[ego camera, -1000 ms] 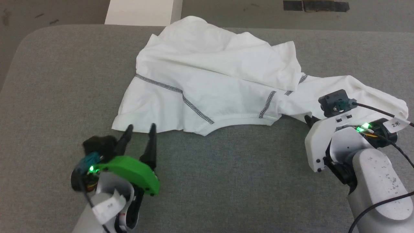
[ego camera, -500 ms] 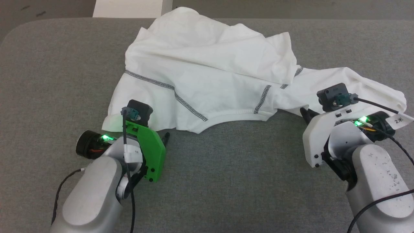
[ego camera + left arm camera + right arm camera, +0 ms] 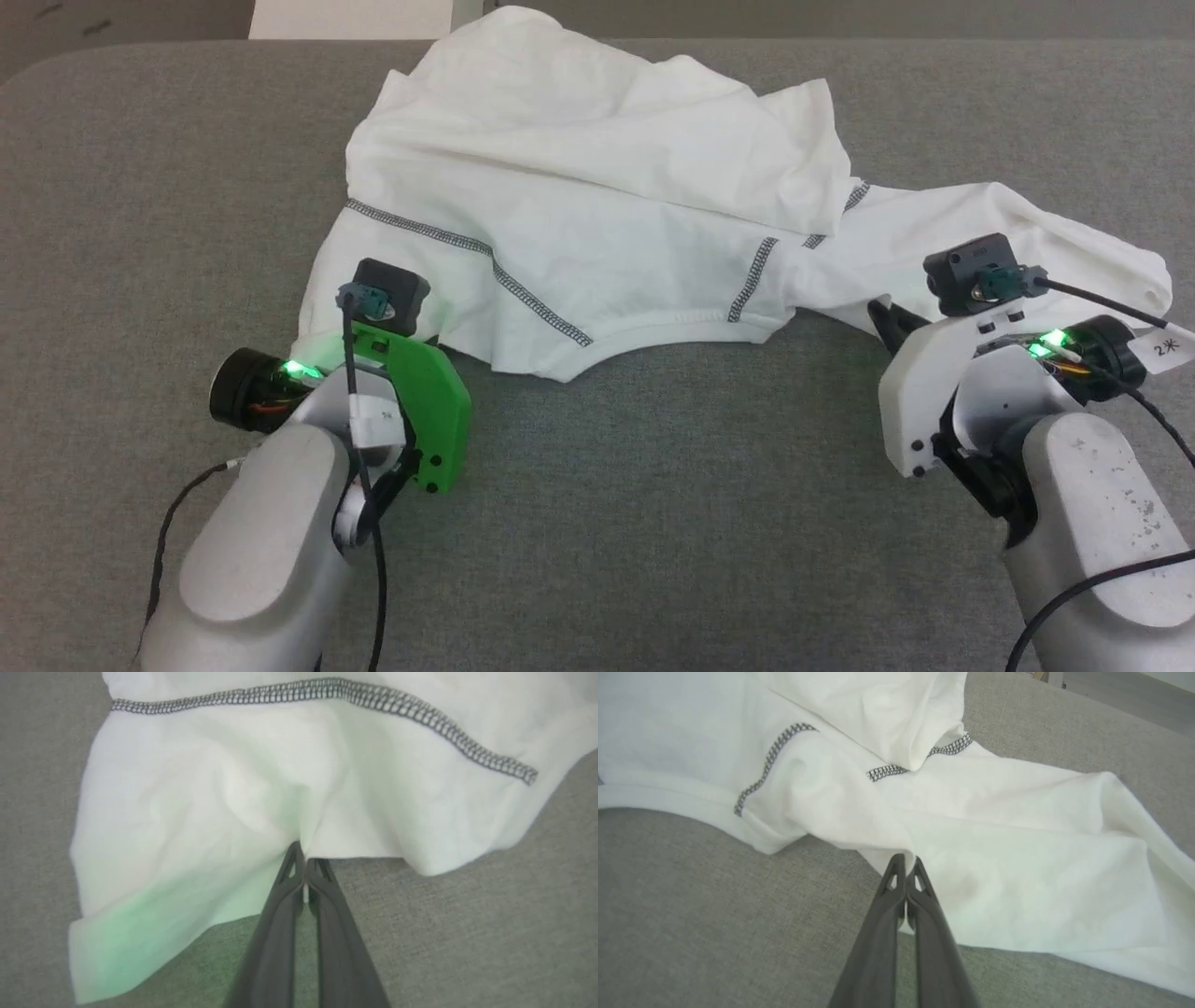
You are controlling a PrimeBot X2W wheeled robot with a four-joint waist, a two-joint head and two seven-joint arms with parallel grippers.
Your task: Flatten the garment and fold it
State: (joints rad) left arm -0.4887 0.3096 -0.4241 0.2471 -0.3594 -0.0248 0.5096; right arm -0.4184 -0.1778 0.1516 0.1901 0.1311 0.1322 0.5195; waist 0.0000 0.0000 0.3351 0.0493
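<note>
1. Nearest, on the left: the left gripper [image 3: 303, 858] is pinching the near edge of the garment [image 3: 607, 215]. Its fingers are pressing together and the cloth is puckering at the tips.
2. Nearest, on the right: the right gripper [image 3: 906, 864] is clamping a fold the same way, where the sleeve [image 3: 1008, 233] is meeting the body. Its fingers are closing tight on thin fabric.
3. Between them: the collar edge [image 3: 653, 329] is lying on the grey padded table [image 3: 653, 523], curving away from the robot. The zigzag seams [image 3: 523, 289] are running up from it.
4. Farther out: the shirt's body is lying doubled over itself in loose folds. It is bunching toward the table's far edge, near the white box [image 3: 345, 17].
5. Judgement: this looks like the start of the spreading step, with both corners in hand and nothing flat yet.
6. To do it well: raise both pinches only slightly and draw them apart evenly until the collar line is going taut. Then pull toward the robot so the doubled body is unrolling.
7. Risk: both bites are looking shallow, so an uneven pull could be slipping one free.
</note>
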